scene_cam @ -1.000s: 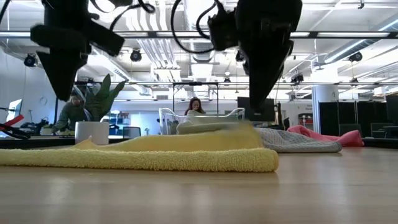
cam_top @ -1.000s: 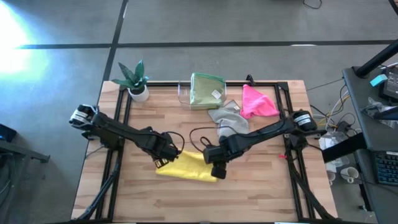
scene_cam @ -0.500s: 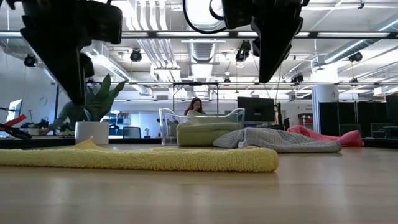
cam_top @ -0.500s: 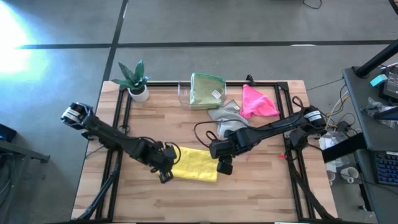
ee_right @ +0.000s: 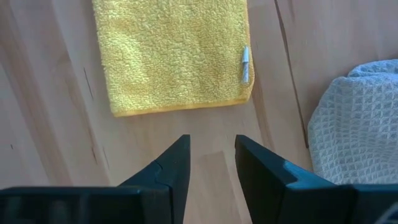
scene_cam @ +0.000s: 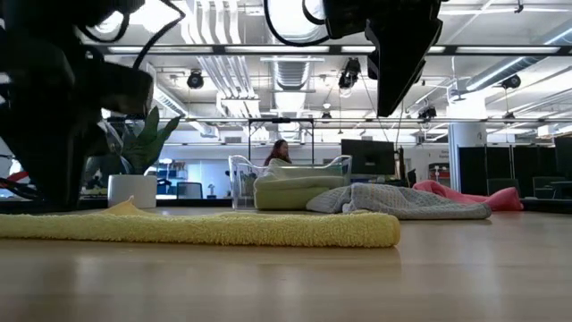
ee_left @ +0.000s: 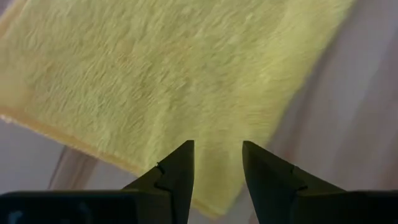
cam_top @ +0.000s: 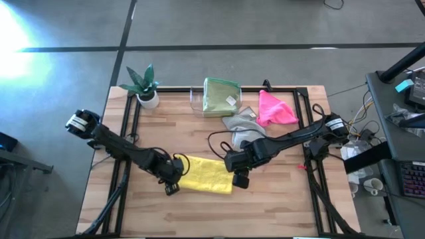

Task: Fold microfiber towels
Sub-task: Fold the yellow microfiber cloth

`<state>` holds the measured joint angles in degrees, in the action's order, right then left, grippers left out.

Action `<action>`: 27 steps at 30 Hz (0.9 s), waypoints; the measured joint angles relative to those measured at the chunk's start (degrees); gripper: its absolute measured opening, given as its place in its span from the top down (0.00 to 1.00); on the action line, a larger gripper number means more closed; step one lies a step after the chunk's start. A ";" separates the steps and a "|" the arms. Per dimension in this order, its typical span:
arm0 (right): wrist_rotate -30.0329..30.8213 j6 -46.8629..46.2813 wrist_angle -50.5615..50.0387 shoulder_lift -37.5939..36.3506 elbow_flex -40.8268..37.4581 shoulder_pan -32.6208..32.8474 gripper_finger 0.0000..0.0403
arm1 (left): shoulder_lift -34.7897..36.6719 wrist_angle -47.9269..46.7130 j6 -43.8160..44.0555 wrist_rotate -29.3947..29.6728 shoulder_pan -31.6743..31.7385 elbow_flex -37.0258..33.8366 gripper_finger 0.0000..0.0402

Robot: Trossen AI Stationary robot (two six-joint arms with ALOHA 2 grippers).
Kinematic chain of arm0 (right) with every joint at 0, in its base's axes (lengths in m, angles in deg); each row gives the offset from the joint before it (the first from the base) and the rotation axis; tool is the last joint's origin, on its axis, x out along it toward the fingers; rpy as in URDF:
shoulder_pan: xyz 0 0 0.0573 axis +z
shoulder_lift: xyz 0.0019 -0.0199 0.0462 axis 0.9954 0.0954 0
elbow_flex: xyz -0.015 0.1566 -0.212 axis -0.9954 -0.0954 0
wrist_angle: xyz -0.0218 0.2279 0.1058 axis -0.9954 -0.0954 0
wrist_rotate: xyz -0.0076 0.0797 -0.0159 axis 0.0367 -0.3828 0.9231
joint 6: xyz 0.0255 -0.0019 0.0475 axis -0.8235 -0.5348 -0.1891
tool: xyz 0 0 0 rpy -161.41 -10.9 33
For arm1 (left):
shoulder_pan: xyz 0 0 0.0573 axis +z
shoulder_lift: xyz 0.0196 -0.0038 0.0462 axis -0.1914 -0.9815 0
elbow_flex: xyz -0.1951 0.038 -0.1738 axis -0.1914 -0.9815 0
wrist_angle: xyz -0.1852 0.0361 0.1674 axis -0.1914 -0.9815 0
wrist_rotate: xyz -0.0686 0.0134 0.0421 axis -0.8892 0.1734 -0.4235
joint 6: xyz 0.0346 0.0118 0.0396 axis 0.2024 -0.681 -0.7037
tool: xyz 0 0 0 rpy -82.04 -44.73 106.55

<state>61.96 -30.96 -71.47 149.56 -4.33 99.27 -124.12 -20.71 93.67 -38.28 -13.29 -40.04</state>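
Two parted, empty end effectors (cam_top: 172, 188) (cam_top: 240, 178) over yellow towel (cam_top: 204, 176) on wooden table (cam_top: 265, 206).

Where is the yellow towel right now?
In the high view, the yellow towel lies folded flat near the table's middle, between the left end effector and the right end effector.

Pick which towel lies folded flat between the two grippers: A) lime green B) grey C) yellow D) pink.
C: the yellow towel lies flat on the table between the left gripper and the right gripper; neither one's fingers hold it.
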 joint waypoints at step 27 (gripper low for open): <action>0.07 -6.62 0.72 0.00 0.00 0.00 0.72 | -3.42 -7.08 -30.00 19.72 29.97 -1.57 0.70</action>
<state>62.03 -37.58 -70.75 149.56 -4.33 99.27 -127.54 -27.79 63.66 -18.56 16.68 -41.61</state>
